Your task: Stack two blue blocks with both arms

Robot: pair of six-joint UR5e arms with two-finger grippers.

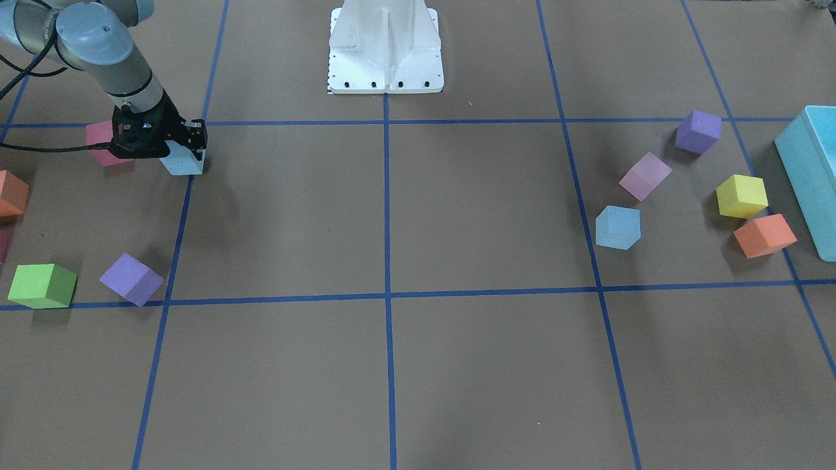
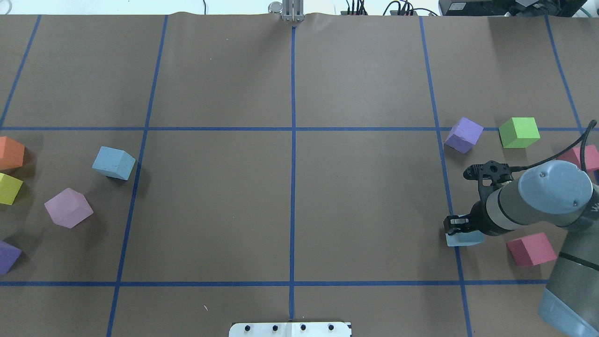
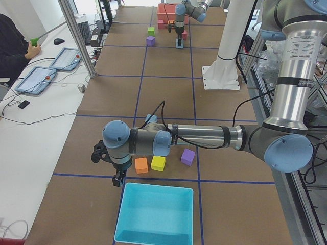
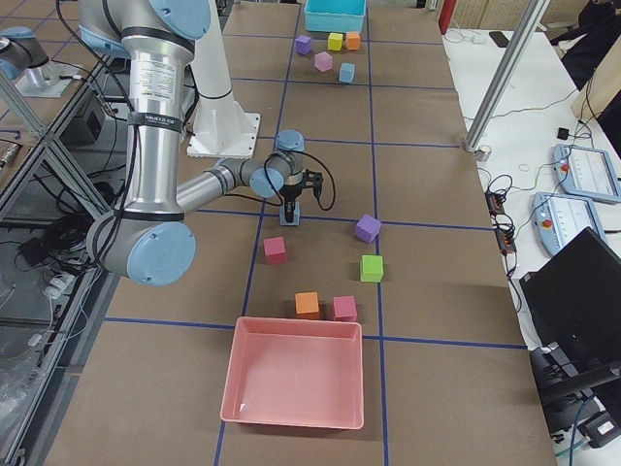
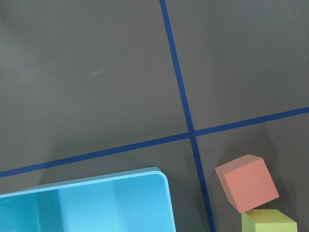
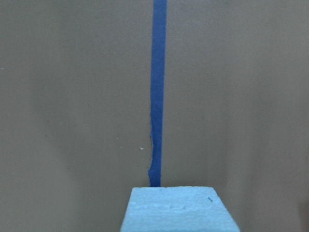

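One blue block lies free on the left arm's side, also in the overhead view. The second blue block sits at table level on a blue tape line, between the fingers of my right gripper. The overhead view shows that block under the right gripper, and it fills the bottom of the right wrist view. The jaws look closed on its sides. My left gripper shows only in the exterior left view, above the turquoise box's far edge; it is wide open.
The turquoise box stands by orange, yellow, pink and purple cubes. Near the right gripper are red, purple and green cubes. The white pedestal is at the back centre.
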